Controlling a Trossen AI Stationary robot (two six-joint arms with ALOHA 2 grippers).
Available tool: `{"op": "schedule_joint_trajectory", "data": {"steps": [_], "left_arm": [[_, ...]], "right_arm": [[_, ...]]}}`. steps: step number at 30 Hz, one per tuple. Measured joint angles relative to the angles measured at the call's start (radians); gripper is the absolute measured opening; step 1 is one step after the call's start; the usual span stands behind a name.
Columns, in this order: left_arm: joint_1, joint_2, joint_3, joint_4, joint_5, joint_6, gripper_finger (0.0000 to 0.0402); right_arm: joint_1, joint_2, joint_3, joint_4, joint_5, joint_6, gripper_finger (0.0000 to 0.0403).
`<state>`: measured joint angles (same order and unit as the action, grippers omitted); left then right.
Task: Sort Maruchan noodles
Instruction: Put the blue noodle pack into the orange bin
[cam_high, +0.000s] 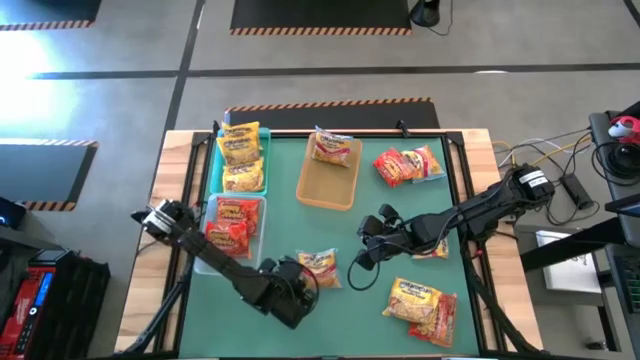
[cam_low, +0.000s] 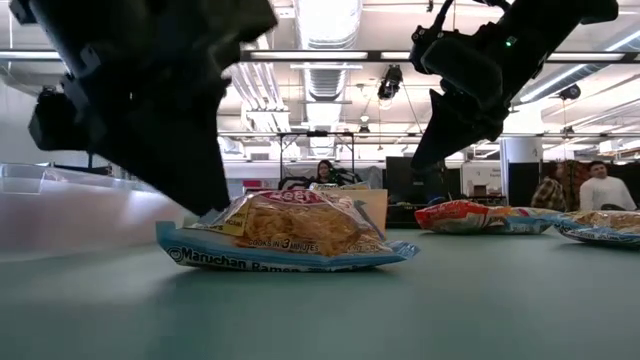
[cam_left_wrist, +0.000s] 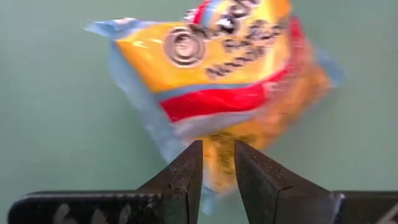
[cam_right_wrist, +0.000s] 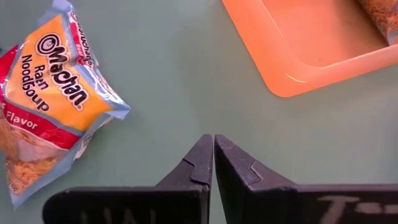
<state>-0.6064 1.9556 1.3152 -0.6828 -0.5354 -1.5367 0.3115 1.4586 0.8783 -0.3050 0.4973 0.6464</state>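
An orange-and-yellow Maruchan noodles packet (cam_high: 318, 268) lies on the green mat near the table's front edge; it also shows in the low view (cam_low: 285, 235). My left gripper (cam_high: 300, 281) comes at it from the near left and is partly open over its near end. My right gripper (cam_high: 372, 240) hangs shut above bare mat to the right of that packet, touching nothing. Yellow packets fill the teal tray (cam_high: 216, 165). Red packets lie in the clear tray (cam_high: 262, 218), and one packet sits at the far end of the tan tray (cam_high: 328, 188). My left gripper has its two fingers a little apart above the packet's near edge (cam_left_wrist: 219, 163). The fingers slant down from the table's near left. In the low view the packet's underside (cam_low: 290, 262) rests flat on the mat.
Loose packets lie at the back right (cam_high: 408, 165), at the front right (cam_high: 425, 303) and under the right arm (cam_high: 437, 247). Bare mat lies between the tan tray and the packet by my left gripper. In the low view, people stand in the room beyond the table.
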Motion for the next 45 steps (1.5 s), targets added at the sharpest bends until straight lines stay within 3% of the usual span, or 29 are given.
{"op": "schedule_joint_trajectory", "data": {"steps": [8,14,22,35,45], "left_arm": [[-0.025,0.013,0.116,0.019,0.020,-0.271,0.0075],[-0.044,0.038,0.142,0.052,0.020,-0.363,0.0075],[-0.061,0.040,0.071,0.173,0.002,-0.470,0.0075],[-0.048,0.031,-0.139,0.249,0.024,-0.631,0.0074],[0.027,0.036,-0.166,0.264,-0.082,-0.535,0.0074]], "right_arm": [[0.000,0.000,0.000,0.011,0.000,0.000,0.0009],[0.000,0.000,0.000,0.068,0.000,0.000,0.0009],[-0.005,0.000,0.000,0.188,0.001,-0.028,0.0009],[-0.049,0.000,0.000,0.199,0.000,-0.024,0.0009],[-0.075,0.000,0.000,0.207,0.000,-0.018,0.0009]]}}
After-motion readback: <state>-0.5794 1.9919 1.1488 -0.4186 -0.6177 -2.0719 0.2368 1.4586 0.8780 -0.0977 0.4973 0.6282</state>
